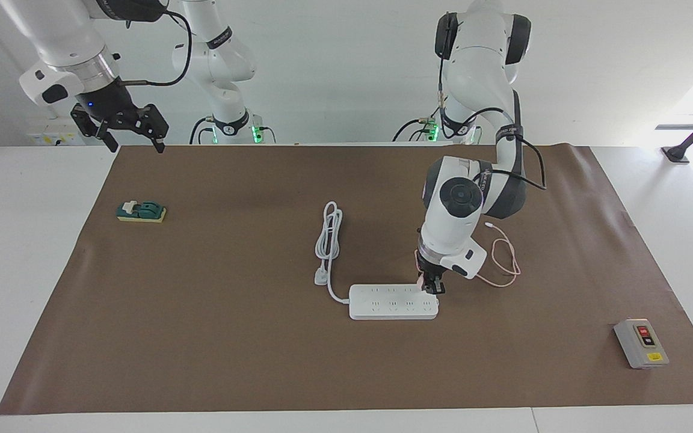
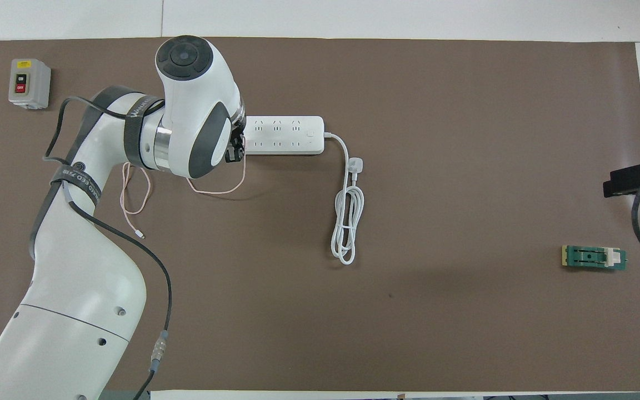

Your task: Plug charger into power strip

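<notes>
Jaws clamp half-hidden charger (image 1: 421, 280) over power strip (image 1: 391, 302).

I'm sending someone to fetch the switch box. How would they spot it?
Go along the brown mat to the left arm's end. The switch box lies alone by the corner farthest from the robots: grey, with red and black buttons, unlike the white power strip.

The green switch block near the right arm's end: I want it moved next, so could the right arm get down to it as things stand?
Probably yes. The right tool hangs open and empty above the table edge, waiting; the green switch block lies alone on the brown mat, nothing between them.
</notes>
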Robot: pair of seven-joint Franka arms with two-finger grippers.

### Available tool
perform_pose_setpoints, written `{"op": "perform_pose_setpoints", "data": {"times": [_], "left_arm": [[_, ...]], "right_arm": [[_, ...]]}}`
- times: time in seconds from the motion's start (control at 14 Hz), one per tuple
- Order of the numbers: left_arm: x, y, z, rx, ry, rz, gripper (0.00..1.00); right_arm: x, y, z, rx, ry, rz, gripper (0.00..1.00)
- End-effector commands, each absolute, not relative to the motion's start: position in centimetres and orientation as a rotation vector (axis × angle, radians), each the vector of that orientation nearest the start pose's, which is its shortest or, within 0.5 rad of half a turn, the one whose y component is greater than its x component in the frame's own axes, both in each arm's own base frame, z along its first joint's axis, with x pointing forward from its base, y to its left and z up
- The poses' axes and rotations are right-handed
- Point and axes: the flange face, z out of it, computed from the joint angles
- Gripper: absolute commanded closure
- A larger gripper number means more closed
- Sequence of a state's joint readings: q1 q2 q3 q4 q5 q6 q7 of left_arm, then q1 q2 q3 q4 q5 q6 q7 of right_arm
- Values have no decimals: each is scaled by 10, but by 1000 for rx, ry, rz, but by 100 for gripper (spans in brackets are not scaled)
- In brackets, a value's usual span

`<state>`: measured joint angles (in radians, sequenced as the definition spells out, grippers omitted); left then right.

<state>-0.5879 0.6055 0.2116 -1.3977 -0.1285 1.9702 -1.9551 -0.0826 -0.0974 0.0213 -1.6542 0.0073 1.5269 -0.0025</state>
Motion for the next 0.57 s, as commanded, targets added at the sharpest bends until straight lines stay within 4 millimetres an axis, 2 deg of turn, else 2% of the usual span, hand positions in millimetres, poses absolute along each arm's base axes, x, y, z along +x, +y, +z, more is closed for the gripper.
{"op": "perform_pose_setpoints", "data": {"times": [0.0,0.5], "left_arm": [[655,-293,330,2223,2291,16,100],[660,-298,327,2209,2298,27,100]], "right_arm": [[512,-30,635,-3119,114,37,0],[512,-31,635,-3119,117,35,0]]}}
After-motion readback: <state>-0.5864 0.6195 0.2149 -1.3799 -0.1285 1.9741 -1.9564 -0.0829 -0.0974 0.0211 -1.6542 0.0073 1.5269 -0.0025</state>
